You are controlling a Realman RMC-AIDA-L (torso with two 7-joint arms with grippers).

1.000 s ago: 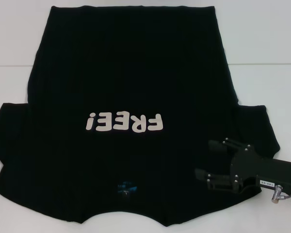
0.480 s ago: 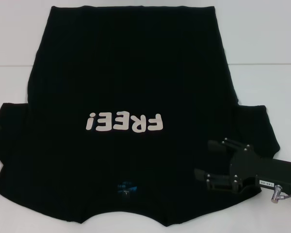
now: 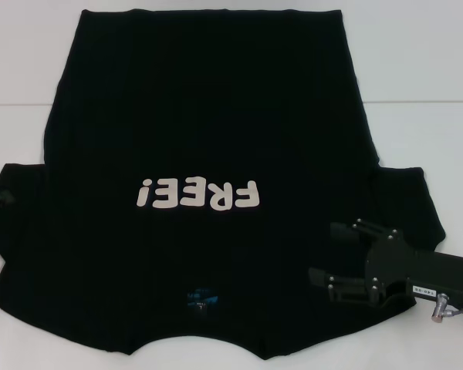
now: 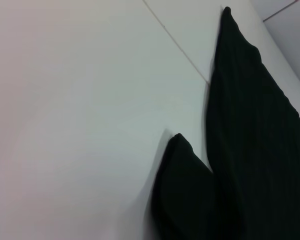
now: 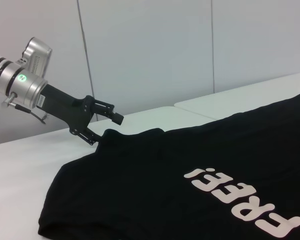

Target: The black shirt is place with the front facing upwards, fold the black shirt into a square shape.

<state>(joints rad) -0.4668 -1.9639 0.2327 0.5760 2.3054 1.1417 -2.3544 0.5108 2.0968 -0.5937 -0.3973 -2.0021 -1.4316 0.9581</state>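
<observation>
The white table (image 3: 417,69) fills the head view, a seam line crossing it in the upper half. The black shirt (image 3: 208,116) lies flat across most of it, front up, hem at the top of the frame and collar at the bottom edge. White lettering (image 3: 198,194) sits just below centre, reading upside down from this side. A small blue neck label (image 3: 200,295) shows near the bottom centre.

The right gripper (image 3: 330,254) rests at lower right over the shirt's sleeve area, its two fingers spread apart with nothing between them.

The left gripper (image 5: 107,125) is at the sleeve tip at the frame's left edge; in the right wrist view its fingers meet the fabric edge, but I cannot tell whether they grip it.
</observation>
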